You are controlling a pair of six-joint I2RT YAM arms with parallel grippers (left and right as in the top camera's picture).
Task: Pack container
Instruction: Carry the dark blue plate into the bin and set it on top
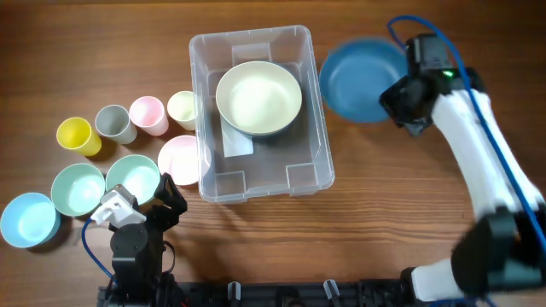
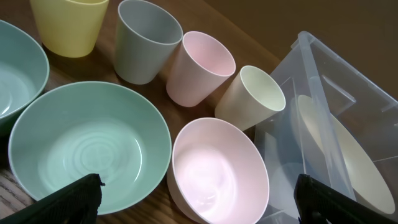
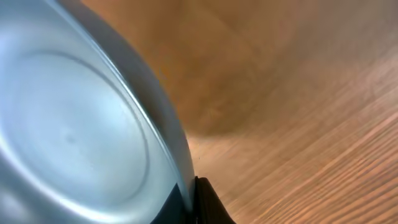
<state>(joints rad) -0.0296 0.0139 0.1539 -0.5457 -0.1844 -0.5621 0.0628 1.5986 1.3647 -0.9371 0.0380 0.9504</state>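
The clear plastic container [image 1: 256, 181] sits mid-table with a large cream bowl [image 1: 258, 98] inside it. Just right of it is a blue bowl [image 1: 363, 81]. My right gripper [image 1: 401, 98] is shut on that bowl's right rim. In the right wrist view the blue bowl [image 3: 74, 124] fills the left side, and the right gripper [image 3: 194, 202] pinches its edge between both fingers. My left gripper [image 1: 143, 200] stands open near the front left, holding nothing. In the left wrist view the left gripper [image 2: 199, 199] hovers before a pink bowl [image 2: 217, 168] and a green bowl [image 2: 87, 146].
Left of the container stand a yellow cup [image 1: 75, 135], a grey cup [image 1: 113, 124], a pink cup [image 1: 148, 114] and a cream cup [image 1: 182, 108]. In front of them are the pink bowl [image 1: 181, 159], two green bowls [image 1: 132, 176] [image 1: 77, 189] and a light blue bowl [image 1: 28, 220].
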